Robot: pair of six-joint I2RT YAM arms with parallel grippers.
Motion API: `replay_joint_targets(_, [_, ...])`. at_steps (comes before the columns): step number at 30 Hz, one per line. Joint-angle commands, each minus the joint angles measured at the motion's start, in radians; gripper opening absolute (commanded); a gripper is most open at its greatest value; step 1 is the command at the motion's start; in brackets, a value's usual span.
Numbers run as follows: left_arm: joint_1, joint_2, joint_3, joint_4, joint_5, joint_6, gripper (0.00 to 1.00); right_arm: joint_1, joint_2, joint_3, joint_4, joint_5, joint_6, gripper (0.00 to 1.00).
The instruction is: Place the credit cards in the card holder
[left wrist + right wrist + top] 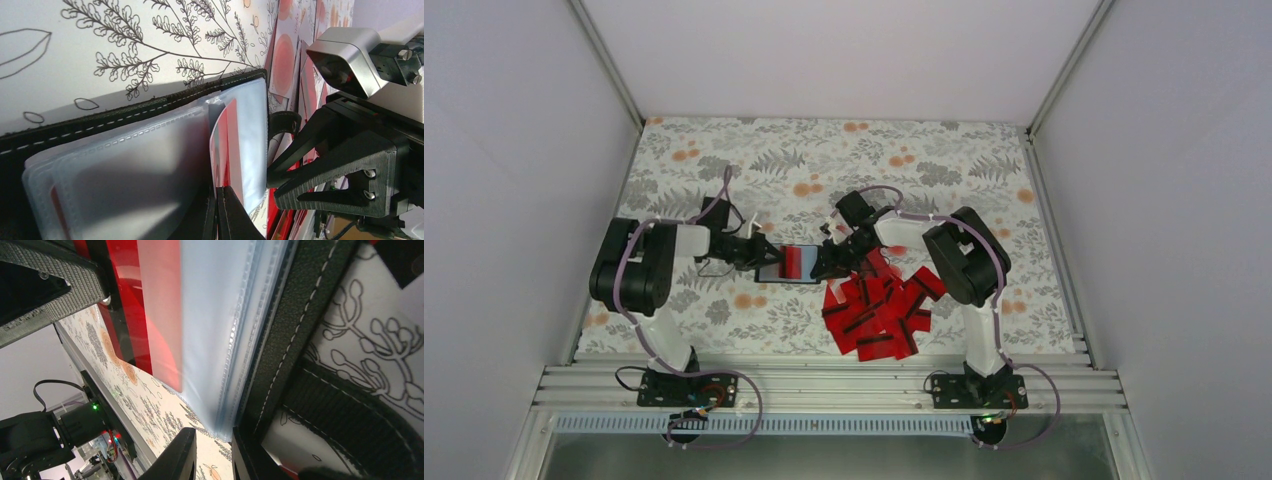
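Note:
The card holder point(786, 263) lies open on the cloth between both arms. My left gripper point(759, 252) is at its left side, shut on a red credit card, fingertips pressed together point(218, 200). The card point(231, 145) sits partly inside one clear sleeve, its black stripe outside point(125, 305). My right gripper point(827, 262) is at the holder's right edge, its jaws a narrow gap apart point(210, 450) with only cloth showing between them. The sleeves' corner point(222, 425) ends just at its tips. The other credit cards point(879, 310) lie heaped near the right arm.
The flowered cloth point(924, 160) covers the table, with white walls at the back and sides. An aluminium rail point(824, 385) runs along the near edge at the arm bases. The right gripper's black fingers point(340, 170) fill the right of the left wrist view.

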Motion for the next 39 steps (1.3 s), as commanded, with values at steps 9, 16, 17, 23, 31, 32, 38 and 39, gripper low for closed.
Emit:
replay_joint_targets(9, [-0.053,0.04,0.028,-0.015,-0.032,-0.011,0.02,-0.005,0.053,0.011,-0.007,0.025,-0.032,0.19])
replay_joint_targets(16, [-0.079,0.067,0.04,-0.013,-0.033,-0.016,0.02,-0.009,0.057,0.015,-0.011,0.023,-0.039,0.19])
replay_joint_targets(17, [-0.082,0.069,0.043,-0.013,-0.035,-0.018,0.02,-0.01,0.058,0.016,-0.011,0.022,-0.04,0.19])
replay_joint_targets(23, [-0.108,0.082,0.064,-0.01,-0.046,-0.035,0.02,-0.015,0.057,0.018,-0.016,0.02,-0.048,0.19])
replay_joint_targets(31, [-0.148,0.094,0.101,-0.035,-0.081,-0.042,0.03,-0.018,0.056,0.024,-0.016,0.02,-0.051,0.19])
replay_joint_targets(32, [-0.149,0.093,0.105,-0.04,-0.087,-0.041,0.03,-0.018,0.054,0.024,-0.016,0.02,-0.051,0.19])
replay_joint_targets(38, [-0.152,0.062,0.123,-0.097,-0.152,-0.03,0.11,-0.02,0.047,0.022,-0.016,0.024,-0.052,0.19])
replay_joint_targets(39, [-0.152,0.056,0.126,-0.108,-0.165,-0.027,0.13,-0.02,0.043,0.023,-0.017,0.025,-0.052,0.19])
